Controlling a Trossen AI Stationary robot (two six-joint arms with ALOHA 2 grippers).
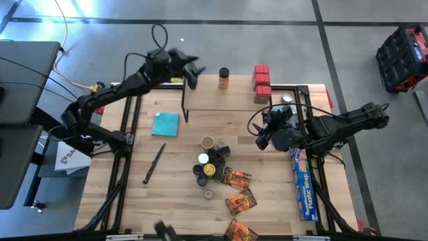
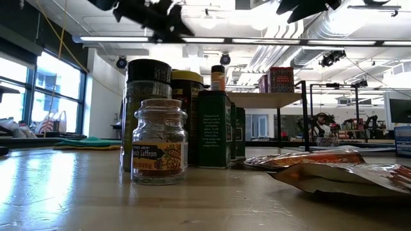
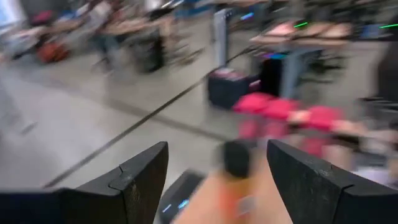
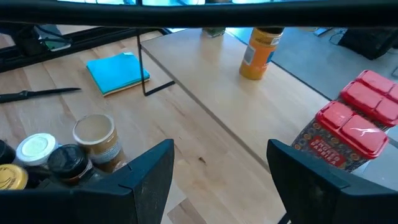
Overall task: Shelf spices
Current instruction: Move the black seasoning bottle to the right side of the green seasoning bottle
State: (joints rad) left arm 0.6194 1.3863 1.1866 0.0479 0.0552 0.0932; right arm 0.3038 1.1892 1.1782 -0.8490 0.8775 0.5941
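Left gripper point(image 1: 192, 69): my fingers spread, empty, above the shelf point(image 1: 234, 97) end; orange jar point(image 1: 224, 78) stands ahead on the shelf top. Right gripper point(image 1: 262, 131): fingers spread, empty; jar cluster point(image 1: 210, 161) on the table beside them.

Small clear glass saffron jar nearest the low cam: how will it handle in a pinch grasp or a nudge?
The small clear glass saffron jar is probably rigid but breakable, and its smooth glass may slip. It looks mostly empty, so likely light. Upright it sits on a broad base; being round, it could roll if tipped.
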